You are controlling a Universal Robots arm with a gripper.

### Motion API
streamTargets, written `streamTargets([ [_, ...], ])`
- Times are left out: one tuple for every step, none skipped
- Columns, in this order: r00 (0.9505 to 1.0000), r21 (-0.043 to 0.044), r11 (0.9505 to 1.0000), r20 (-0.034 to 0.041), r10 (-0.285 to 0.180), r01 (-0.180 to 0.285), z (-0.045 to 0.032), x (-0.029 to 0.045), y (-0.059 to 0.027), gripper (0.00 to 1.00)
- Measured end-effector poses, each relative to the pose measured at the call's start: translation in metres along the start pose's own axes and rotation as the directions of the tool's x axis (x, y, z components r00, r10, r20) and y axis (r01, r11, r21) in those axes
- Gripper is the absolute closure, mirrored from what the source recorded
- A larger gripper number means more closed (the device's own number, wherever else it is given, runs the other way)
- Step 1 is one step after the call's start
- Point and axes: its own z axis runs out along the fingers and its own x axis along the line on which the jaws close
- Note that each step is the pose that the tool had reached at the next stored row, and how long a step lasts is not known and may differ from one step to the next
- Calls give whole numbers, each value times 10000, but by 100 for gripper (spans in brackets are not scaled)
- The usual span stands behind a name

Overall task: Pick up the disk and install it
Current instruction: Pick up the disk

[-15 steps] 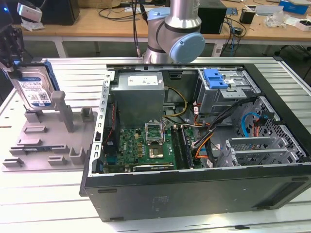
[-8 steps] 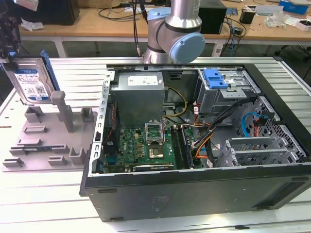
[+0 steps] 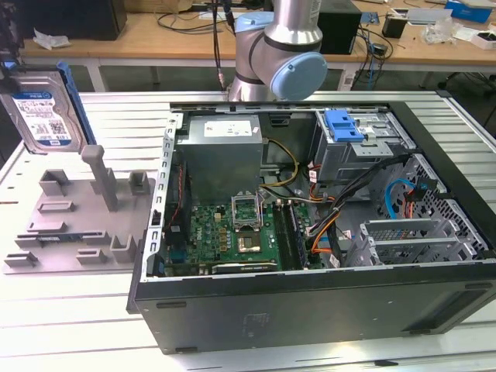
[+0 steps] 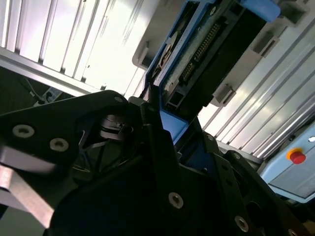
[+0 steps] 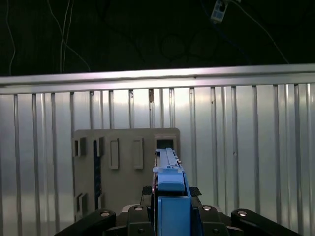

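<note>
hanging at the exterior view's far left, the disk (image 3: 43, 112) is standing nearly upright in the air, its white-and-blue label facing the camera and its blue frame (image 3: 76, 105) running down the edge toward the exterior view's right. the gripper (image 5: 171, 194) is clamping the disk by that frame: in the first wrist view its dark fingers (image 5: 196, 191) are pressing on both sides of the blue strip. in the second wrist view the disk is reaching out past the gripper body with its connector pins (image 4: 199, 49) showing.

under the disk a grey tray (image 3: 46, 256) is lying on the ribbed metal table (image 3: 70, 325), and the disk is floating clear of it. a tall grey post (image 3: 101, 174) is rising from the tray, its top showing just below the frame's lower end, with shorter blocks sitting around it.

moving right, the open computer case (image 3: 310, 310) is lying on its side on the table, and its side wall (image 3: 160, 194) is standing between the tray and the inside. a grey power box (image 3: 221, 151) is sitting at the back of the case, with a green board (image 3: 232, 236) in front of it. the robot arm (image 3: 283, 54) is rising behind the case.

further right, a small blue clip (image 3: 345, 124) is sitting on top of a metal drive cage (image 3: 364, 155), and coloured cables (image 3: 325, 221) are crossing the space between the board and the cage.
</note>
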Motion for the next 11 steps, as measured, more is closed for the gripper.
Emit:
streamTargets([
  [10000,0,10000,0,0,0,-32,2,-2,64],
  [10000,0,10000,0,0,0,-62,4,-3,64],
  [10000,0,10000,0,0,0,-91,6,-5,64],
  [10000,-1,10000,0,0,0,-121,7,-7,64],
  [10000,0,10000,0,0,0,-159,10,-9,64],
  [10000,0,10000,0,-1,1,-189,11,-11,64],
  [10000,0,10000,0,0,0,-242,15,-14,64],
  [10000,0,10000,0,-1,1,-297,18,-16,64],
  [10000,0,10000,0,0,0,-325,20,-17,64],
  [10000,1,10000,0,0,0,-358,21,-18,64],
  [10000,-1,10000,0,0,0,-417,25,-20,64],
])
